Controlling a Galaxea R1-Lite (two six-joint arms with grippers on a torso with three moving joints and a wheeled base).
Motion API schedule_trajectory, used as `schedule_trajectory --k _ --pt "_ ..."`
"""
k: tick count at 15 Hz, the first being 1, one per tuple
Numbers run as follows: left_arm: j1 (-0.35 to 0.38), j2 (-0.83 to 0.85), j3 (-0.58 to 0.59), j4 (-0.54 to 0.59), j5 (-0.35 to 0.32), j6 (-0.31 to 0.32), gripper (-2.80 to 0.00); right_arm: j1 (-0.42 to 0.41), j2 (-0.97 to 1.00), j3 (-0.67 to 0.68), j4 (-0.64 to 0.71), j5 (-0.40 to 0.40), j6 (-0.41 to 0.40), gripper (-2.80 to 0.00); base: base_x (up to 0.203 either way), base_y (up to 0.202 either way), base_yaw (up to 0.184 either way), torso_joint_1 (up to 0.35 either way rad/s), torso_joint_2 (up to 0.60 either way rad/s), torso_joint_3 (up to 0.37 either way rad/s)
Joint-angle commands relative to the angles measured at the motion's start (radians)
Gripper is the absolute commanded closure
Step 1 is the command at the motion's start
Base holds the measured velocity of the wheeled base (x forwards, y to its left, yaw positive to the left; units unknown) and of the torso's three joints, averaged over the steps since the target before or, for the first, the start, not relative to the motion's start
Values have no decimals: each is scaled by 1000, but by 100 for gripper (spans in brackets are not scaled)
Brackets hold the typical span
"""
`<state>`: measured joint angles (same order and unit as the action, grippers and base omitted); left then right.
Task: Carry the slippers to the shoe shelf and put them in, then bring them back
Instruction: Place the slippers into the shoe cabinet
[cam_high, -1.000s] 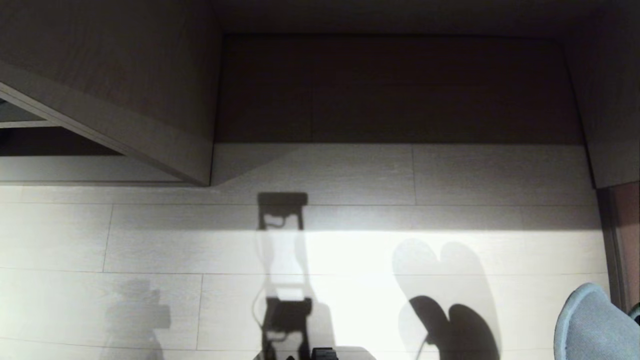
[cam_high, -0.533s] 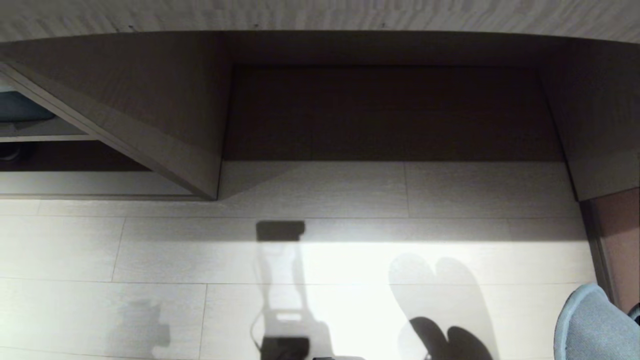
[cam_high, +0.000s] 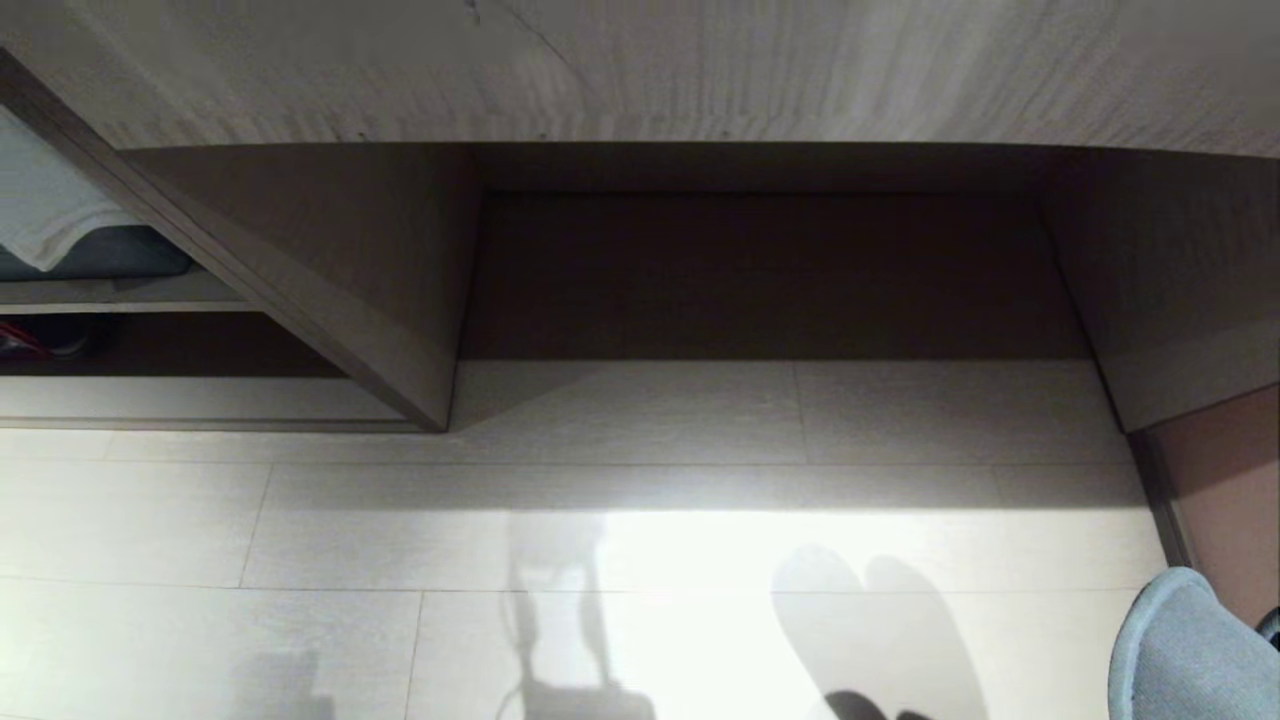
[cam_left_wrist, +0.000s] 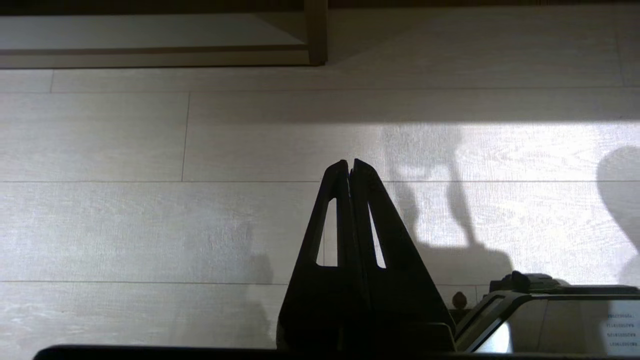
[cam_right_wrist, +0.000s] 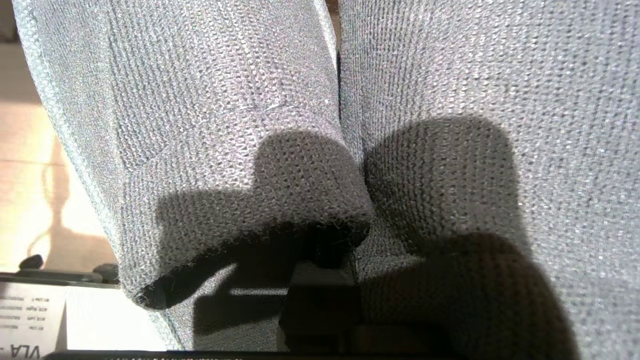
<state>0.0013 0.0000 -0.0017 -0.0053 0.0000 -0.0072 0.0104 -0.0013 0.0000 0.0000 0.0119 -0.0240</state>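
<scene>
We are in the carrying step: the slippers (cam_right_wrist: 210, 125) are off the floor (cam_high: 640, 560), gripped in our right tool, and the placing has not begun. The right wrist view shows both grey fabric uppers pressed side by side, filling the picture, with the tool's dark body just behind their open ends; its jaws stand nearly shut, pinching the pair. In the head view only one rounded slipper toe shows, at the lower right corner, hanging above the floor, and the heart-shaped shadow of the pair lies on the boards to its left.

Our left tool (cam_left_wrist: 349, 167) is closed on nothing, its two fingers pressed together and pointing out over the bare floor; that arm looks parked.

Ahead of us is the tall desk recess (cam_high: 770, 270), dark at the back. The shoe shelf (cam_high: 190, 395) lies to the left, past an upright panel (cam_high: 400, 370), and only its near corner shows at the edge of the head view, with something dark and a red trace in the low compartment and a white cloth (cam_high: 50, 215) on the level above.

We judge that the next move calls for turning or driving left until the shelf opening faces us, then bringing the right arm low and level to slide the pair in under the shelf board before loosening the grip.
</scene>
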Motion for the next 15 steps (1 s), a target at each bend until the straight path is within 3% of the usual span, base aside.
schedule_trajectory --k 1,15 --pt "0 2 0 -1 0 0 0 0 1 0 0 0 1 0 0 0 0 -6 1 212" --pt "0 2 0 -1 0 0 0 0 1 0 0 0 -1 0 0 0 0 2 1 201"
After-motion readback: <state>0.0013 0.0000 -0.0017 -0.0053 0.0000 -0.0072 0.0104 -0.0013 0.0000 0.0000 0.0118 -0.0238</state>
